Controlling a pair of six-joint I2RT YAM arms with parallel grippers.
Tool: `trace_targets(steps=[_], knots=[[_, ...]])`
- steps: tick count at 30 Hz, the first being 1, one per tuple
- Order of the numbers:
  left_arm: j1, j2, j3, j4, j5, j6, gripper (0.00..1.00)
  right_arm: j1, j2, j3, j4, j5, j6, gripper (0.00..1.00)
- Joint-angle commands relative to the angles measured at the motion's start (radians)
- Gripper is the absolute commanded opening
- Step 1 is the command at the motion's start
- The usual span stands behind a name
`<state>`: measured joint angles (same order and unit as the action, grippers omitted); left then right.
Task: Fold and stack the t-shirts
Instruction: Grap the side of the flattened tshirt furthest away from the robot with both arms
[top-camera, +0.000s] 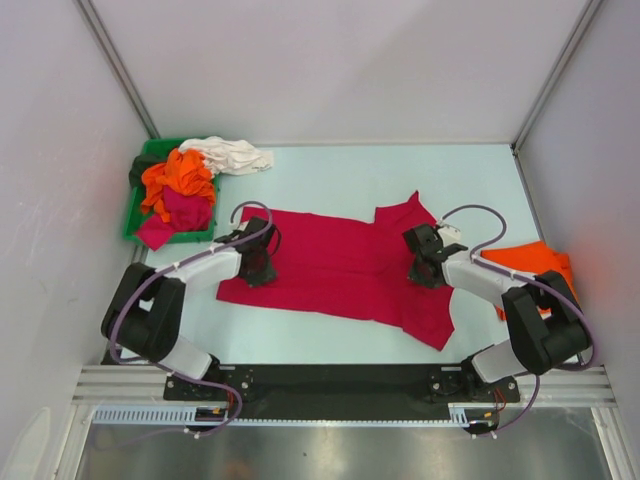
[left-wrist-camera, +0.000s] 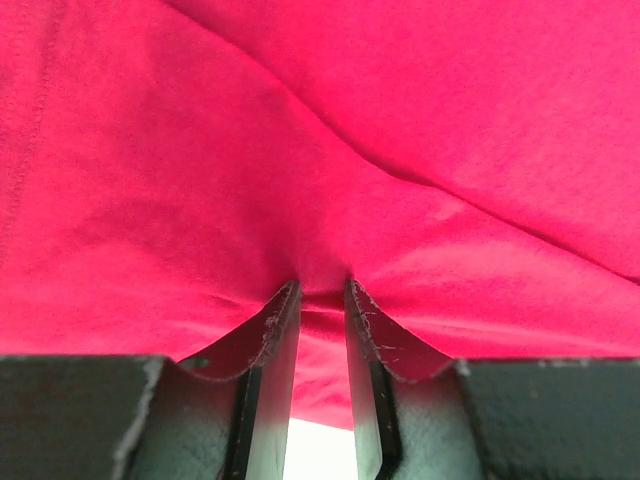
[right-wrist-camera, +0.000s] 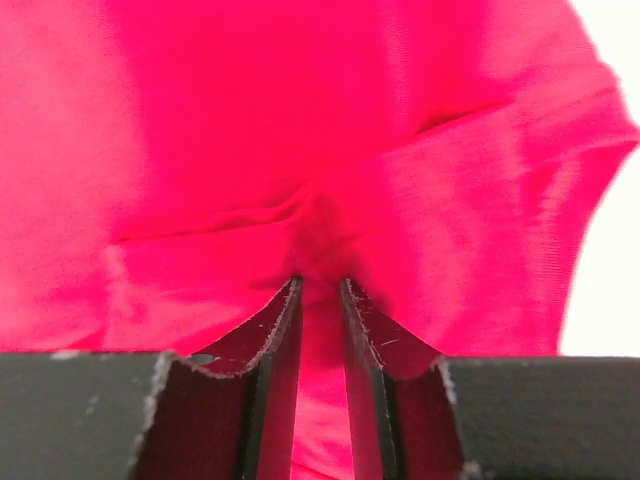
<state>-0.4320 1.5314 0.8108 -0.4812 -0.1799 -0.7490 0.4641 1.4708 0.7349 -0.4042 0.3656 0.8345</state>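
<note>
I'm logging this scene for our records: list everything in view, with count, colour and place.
table: one, pale, under everything.
red t-shirt: one, crimson, spread flat in the middle.
bin: one, green, far left.
heaped shirts: count unclear; orange, magenta, dark; in the bin.
white shirt: one, spilling from the bin onto the table.
lone shirt: one, orange, right edge of the table.
left gripper: one, black, part open over the red t-shirt.
right gripper: one, black, part open over it too.

Robotics lab cell, white panel walls (top-camera: 340, 60), aluminium frame rail (top-camera: 120, 384), left arm (top-camera: 160, 312) and right arm (top-camera: 530, 322) mounted along it
</note>
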Motion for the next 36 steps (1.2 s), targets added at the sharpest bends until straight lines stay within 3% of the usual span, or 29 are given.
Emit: trace_targets(steps=[1,11,22,36], knots=[[-0.005,-0.049,-0.076,-0.134,0.003,-0.021,0.32,-0.056,-0.041,-0.037,-0.182,0.042,-0.04,0.28],[-0.019,-0.096,-0.133,-0.143,0.007,-0.032,0.32,-0.119,-0.014,-0.035,-0.173,0.006,-0.086,0.3],[-0.021,-0.137,-0.15,-0.155,0.005,-0.021,0.33,-0.209,0.186,0.116,-0.156,-0.031,-0.132,0.34],[-0.021,-0.001,-0.013,-0.135,-0.013,0.034,0.34,-0.346,0.374,0.326,-0.169,-0.014,-0.216,0.35]])
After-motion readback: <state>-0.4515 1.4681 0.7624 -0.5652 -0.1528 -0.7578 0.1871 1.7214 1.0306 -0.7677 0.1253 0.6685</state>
